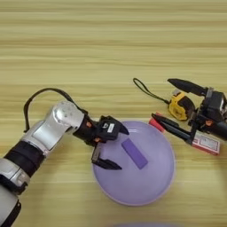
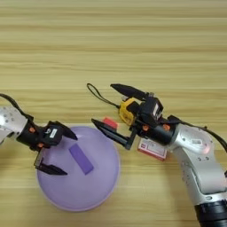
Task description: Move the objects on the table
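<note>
We see a large round lilac plate lying on the near part of the wood-grain desk, with a purple rectangular block lying flat on it, slightly right of the plate's middle and turned diagonally. The left end effector hangs over the plate's left part, its two black fingers spread apart, one at the plate's far-left rim and one lower over the plate's surface; the block lies just right of them, not touched.

The right end effector is right of the plate, its long black fingers wide apart and pointing left. The yellow-black tape measure lies on the desk, well below the two fingers, and its black cord loops out to the far left across the desk. Neither finger touches the tape measure. A red cube lies on the desk just beyond the plate's far-right rim. The red-white flat card box lies on the desk under the right wrist.

The right eye view shows the whole right forearm and elbow, which the left eye view cuts off at its edge; the left eye view shows the left arm's silver forearm and cable, of which the right eye view keeps only the wrist.
</note>
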You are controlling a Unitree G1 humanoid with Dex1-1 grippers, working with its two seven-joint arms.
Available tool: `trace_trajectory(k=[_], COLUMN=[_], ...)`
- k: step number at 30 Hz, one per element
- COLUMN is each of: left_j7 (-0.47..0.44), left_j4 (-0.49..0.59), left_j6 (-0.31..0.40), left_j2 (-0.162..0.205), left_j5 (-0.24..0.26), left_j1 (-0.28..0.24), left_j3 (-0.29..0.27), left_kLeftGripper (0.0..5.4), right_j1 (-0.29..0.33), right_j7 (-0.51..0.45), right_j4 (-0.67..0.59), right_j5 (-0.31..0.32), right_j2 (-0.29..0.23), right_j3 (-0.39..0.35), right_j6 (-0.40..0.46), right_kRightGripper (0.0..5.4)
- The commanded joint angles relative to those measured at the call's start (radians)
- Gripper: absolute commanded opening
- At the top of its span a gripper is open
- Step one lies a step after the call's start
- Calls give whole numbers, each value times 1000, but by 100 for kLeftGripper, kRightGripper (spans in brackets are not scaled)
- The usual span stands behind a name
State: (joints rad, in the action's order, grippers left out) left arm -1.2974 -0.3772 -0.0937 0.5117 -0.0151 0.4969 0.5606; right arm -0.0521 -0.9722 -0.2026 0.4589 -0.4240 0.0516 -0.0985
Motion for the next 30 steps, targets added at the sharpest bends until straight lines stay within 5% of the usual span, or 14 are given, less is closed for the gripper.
trace_trajectory(k=[1, 30], left_j7=[47, 134], left_j4=[-100, -253], left_j6=[-18, -147], left_j2=[19, 35], left_j5=[-115, -240], left_j1=[12, 94], left_j3=[27, 51], left_kLeftGripper=[540, 540], right_j1=[-6, -11], right_j7=[-5, -29], right_j4=[-7, 14], right_j5=[-4, 9], right_j2=[-6, -4], right_j3=[0, -14], right_j6=[-6, -21], right_kRightGripper=[538, 538])
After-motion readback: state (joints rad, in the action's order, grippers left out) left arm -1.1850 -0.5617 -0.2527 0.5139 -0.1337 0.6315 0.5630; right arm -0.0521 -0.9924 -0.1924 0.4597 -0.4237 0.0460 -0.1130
